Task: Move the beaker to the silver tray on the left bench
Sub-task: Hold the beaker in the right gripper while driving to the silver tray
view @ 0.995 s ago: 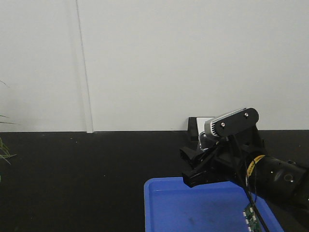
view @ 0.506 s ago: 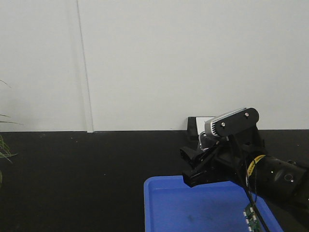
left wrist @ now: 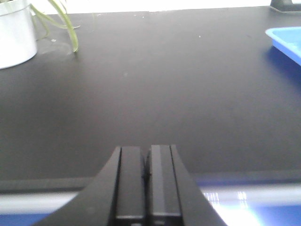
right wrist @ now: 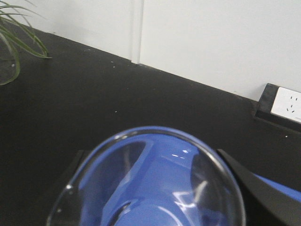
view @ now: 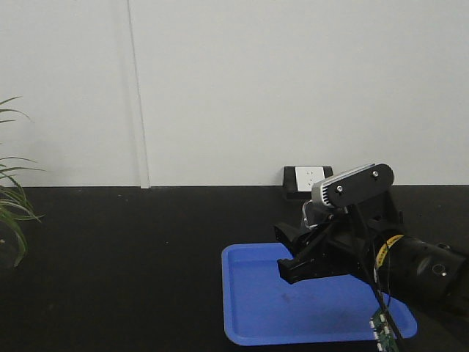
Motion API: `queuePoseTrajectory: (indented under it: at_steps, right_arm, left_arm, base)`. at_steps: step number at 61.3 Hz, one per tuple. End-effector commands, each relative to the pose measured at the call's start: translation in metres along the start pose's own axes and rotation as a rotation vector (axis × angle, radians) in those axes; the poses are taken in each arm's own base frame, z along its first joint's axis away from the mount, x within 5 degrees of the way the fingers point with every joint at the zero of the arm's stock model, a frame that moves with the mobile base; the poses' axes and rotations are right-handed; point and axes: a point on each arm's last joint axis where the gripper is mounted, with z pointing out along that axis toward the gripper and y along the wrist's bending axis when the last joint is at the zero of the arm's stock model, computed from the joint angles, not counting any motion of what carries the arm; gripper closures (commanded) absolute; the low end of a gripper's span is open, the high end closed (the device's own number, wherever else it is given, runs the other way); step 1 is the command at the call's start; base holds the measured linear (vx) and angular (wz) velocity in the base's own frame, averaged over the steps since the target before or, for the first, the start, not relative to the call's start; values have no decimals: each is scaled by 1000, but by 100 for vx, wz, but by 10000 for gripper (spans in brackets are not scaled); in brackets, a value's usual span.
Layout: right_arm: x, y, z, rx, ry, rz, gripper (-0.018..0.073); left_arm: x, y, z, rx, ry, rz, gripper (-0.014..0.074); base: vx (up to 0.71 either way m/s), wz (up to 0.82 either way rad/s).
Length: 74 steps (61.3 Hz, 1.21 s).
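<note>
The clear glass beaker (right wrist: 150, 183) fills the lower right wrist view, seen from above its rim, with blue showing through the glass. My right gripper (right wrist: 157, 167) is shut on it, one black finger on each side. In the front view the right gripper (view: 293, 253) hovers over the far edge of the blue tray (view: 256, 323); the beaker itself is hard to make out there. My left gripper (left wrist: 146, 155) is shut and empty above the near edge of the black worktop (left wrist: 141, 84). The silver tray is out of view.
The bright blue plastic tray lies on the black worktop (view: 132, 257) under the right arm; its corner shows in the left wrist view (left wrist: 287, 40). A plant (view: 11, 205) in a white pot (left wrist: 16, 33) stands at the left. A wall socket (view: 308, 180) sits behind the tray.
The whole front view has shifted: the wall seam moved right, the plant came into view at the left, and more of the blue tray shows. The right gripper keeps its hold.
</note>
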Motion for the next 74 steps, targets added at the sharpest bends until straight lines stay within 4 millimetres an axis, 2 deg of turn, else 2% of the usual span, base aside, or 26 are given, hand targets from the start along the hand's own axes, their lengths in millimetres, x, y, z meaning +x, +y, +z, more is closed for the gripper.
queuePoseTrajectory:
  at_steps: [1,74]
  right_arm:
    - [-25,3,-11,-30,-129,-6,573]
    - [-24,3,-10,-30,-124,-5,573]
  left_arm:
    - [-1,0,1,4,-67,-8,595]
    - [-1,0,1,4,-67,-8,595]
  base:
    - [-25,3]
    - [-34,0]
